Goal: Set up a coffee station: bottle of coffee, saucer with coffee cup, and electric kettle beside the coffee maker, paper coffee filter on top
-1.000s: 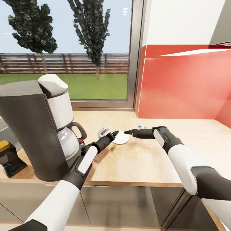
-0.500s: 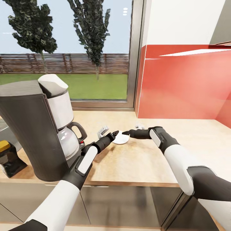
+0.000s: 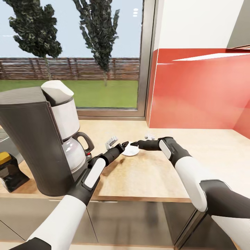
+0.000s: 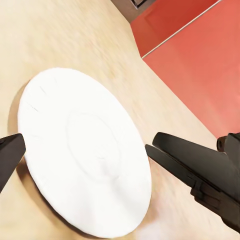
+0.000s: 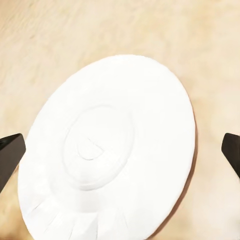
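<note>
1. The saucer [image 3: 131,150] is a small flat white plate; it lies flat on the countertop [image 3: 149,177], to the right of the coffee maker [image 3: 38,139] and a little way off from it; nothing sits on the plate.
2. The coffee maker is tall and grey with a white top part; its glass pot with a dark handle sits at the front; it stands on the countertop at the left, in front of the window [image 3: 73,55].
3. The bottle of coffee [image 3: 8,170] is a dark jar with a yellow lid; it stands on the countertop just beside the coffee maker, on its left side, at the edge of the head view.
4. The left gripper [image 3: 118,143] reaches in from the left side of the plate; its fingers are spread wide apart and hold nothing; one finger tip is by the plate's left edge.
5. The right gripper [image 3: 139,141] reaches in from the right side of the plate; its fingers are spread apart too, and hold nothing; in the right wrist view the plate [image 5: 107,150] lies between the two dark finger tips, with a gap on the right side only.
6. In the left wrist view the plate [image 4: 85,150] is big and close; the dark fingers of the other gripper [image 4: 195,165] sit just past the plate's rim.
7. A red wall [image 3: 198,90] stands behind the countertop on the right.
</note>
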Controlling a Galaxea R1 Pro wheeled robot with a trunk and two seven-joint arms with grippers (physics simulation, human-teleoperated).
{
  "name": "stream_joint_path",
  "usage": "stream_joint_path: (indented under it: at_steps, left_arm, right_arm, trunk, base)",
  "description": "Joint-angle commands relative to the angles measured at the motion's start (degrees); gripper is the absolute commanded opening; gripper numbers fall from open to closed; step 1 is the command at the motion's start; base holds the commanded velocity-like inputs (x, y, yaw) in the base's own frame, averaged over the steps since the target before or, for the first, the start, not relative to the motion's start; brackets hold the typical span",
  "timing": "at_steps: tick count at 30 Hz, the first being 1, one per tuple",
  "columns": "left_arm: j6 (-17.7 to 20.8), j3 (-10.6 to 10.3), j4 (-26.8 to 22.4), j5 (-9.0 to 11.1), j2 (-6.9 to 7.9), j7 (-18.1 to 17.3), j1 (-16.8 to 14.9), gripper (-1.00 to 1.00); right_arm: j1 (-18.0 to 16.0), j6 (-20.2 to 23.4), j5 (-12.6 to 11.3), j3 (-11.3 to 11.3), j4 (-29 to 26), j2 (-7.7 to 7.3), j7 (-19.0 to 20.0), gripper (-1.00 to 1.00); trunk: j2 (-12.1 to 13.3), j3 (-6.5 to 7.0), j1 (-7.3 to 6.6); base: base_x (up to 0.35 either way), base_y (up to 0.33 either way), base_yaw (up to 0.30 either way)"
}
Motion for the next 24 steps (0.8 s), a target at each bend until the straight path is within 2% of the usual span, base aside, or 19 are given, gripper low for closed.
stream_joint_path:
  at_steps: [1, 7, 12, 24]
  left_arm:
    - [0.17, -0.05, -0.1, 0.59, 0.0, 0.5, -0.04, 1.0]
    - [0.17, -0.05, -0.1, 0.59, 0.0, 0.5, -0.03, 1.0]
    - [0.17, -0.05, -0.1, 0.59, 0.0, 0.5, -0.03, 1.0]
    - [0.17, -0.05, -0.1, 0.59, 0.0, 0.5, -0.03, 1.0]
  right_arm:
    - [0.0, 0.49, -0.26, 0.35, 0.01, -0.01, -0.26, 1.0]
    - [0.01, 0.46, -0.31, 0.4, 0.86, 0.25, -0.33, 1.0]
    - [0.01, -1.58, -1.33, 0.42, 2.03, 0.85, -0.41, 1.0]
    - [0.0, -2.73, -1.77, 0.51, 3.16, 1.06, -0.68, 1.0]
  trunk:
    - [-0.03, -0.07, 0.0]
    - [-0.03, -0.07, 0.0]
    - [-0.03, -0.07, 0.0]
    - [-0.03, -0.07, 0.0]
  base:
    - [0.0, 0.0, 0.0]
    - [0.0, 0.0, 0.0]
    - [0.0, 0.0, 0.0]
    - [0.0, 0.0, 0.0]
